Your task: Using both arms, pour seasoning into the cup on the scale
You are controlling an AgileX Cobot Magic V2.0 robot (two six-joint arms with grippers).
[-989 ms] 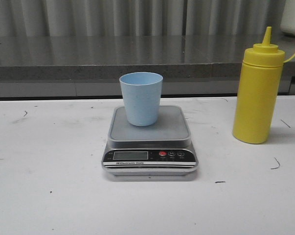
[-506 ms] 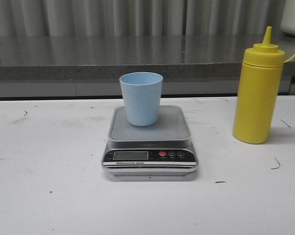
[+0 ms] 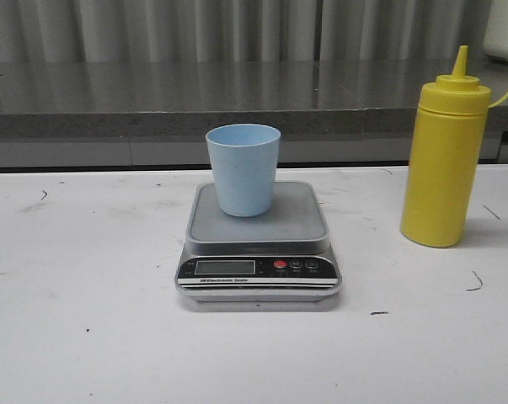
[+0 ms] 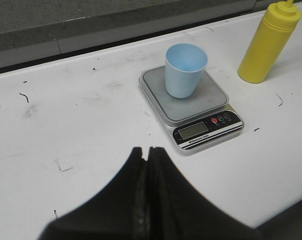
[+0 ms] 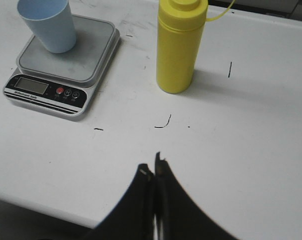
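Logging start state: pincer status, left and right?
Left pincer: closed, holding nothing.
Right pincer: closed, holding nothing.

White table (image 3: 85,337), its surface marked with small dark scuffs. Scale (image 3: 259,244) resting flat on the table near its centre, display facing the front edge. Bottle (image 3: 444,160) standing upright on the table, right of the scale and apart from it, level with the scale's rear half.
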